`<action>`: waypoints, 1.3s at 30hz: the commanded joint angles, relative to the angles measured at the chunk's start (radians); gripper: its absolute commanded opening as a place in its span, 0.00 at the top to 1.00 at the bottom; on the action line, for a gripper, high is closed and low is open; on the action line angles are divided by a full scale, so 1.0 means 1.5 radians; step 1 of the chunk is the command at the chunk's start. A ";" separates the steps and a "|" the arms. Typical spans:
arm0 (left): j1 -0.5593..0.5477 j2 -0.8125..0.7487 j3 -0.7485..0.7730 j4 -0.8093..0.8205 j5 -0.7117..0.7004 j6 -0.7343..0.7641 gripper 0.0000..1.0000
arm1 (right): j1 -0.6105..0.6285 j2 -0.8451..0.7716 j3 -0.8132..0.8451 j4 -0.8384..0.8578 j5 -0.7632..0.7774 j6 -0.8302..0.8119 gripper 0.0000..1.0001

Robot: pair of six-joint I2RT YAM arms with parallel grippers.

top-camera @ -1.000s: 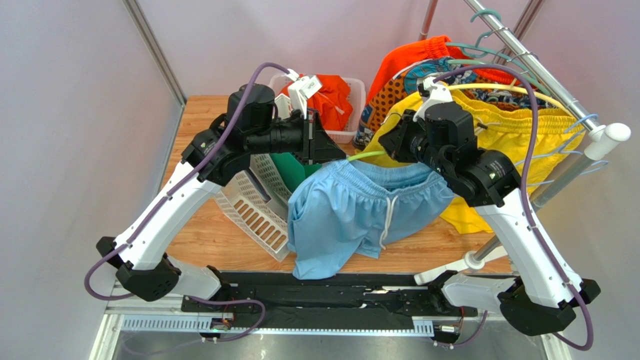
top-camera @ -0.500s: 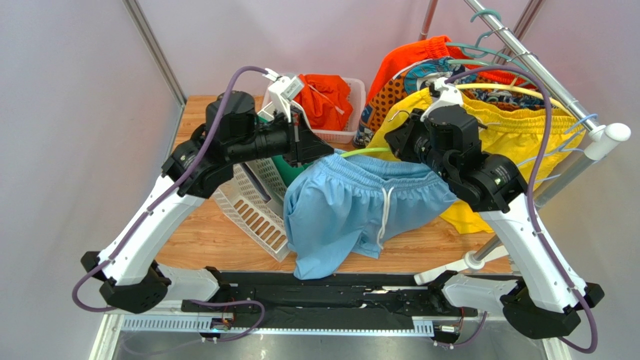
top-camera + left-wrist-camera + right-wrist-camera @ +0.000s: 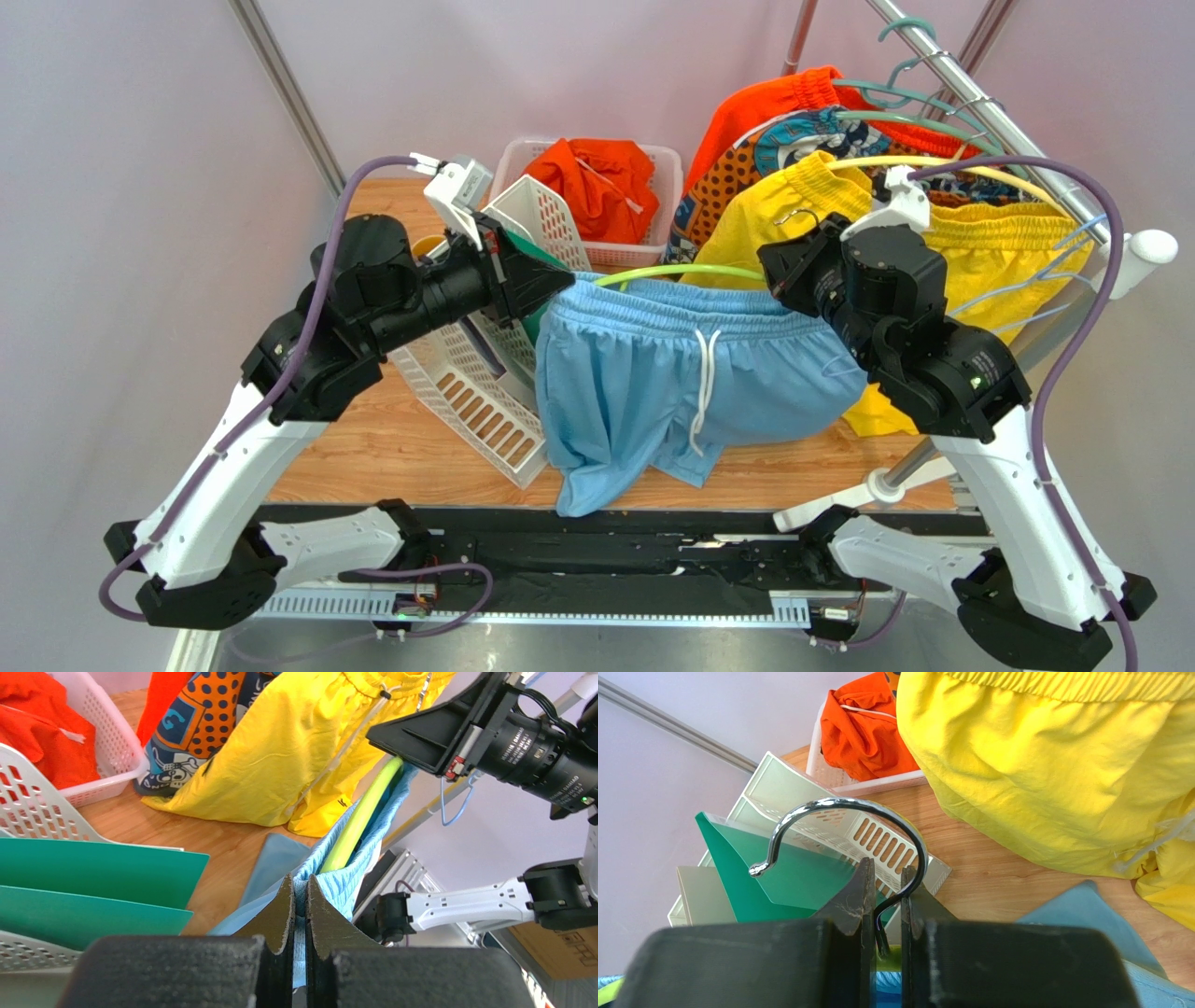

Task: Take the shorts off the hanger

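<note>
Two claws, both clamped tight: left gripper (image 3: 300,903) pinches the waistband of the light blue shorts (image 3: 673,385), draped on a lime hanger (image 3: 659,272) above the table (image 3: 365,434); right gripper (image 3: 887,910) nips its metal hook (image 3: 836,803). The orange shorts (image 3: 603,182) sit in the white basket (image 3: 631,255) behind.

place: lab booth | evidence: grey partition walls (image 3: 126,210), black mounting rail (image 3: 631,543)
</note>
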 commanded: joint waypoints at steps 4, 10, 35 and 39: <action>0.009 -0.050 -0.025 0.008 -0.084 -0.006 1.00 | -0.018 -0.060 0.001 0.055 0.103 0.085 1.00; 0.010 -0.078 -0.058 0.026 -0.095 -0.024 1.00 | -0.018 -0.072 -0.006 0.058 0.099 0.119 1.00; 0.010 -0.119 -0.091 0.023 -0.133 -0.051 1.00 | -0.020 -0.097 -0.080 0.051 0.182 0.202 1.00; 0.011 -0.113 -0.095 0.031 -0.111 -0.050 1.00 | -0.025 -0.084 -0.077 0.062 0.151 0.211 1.00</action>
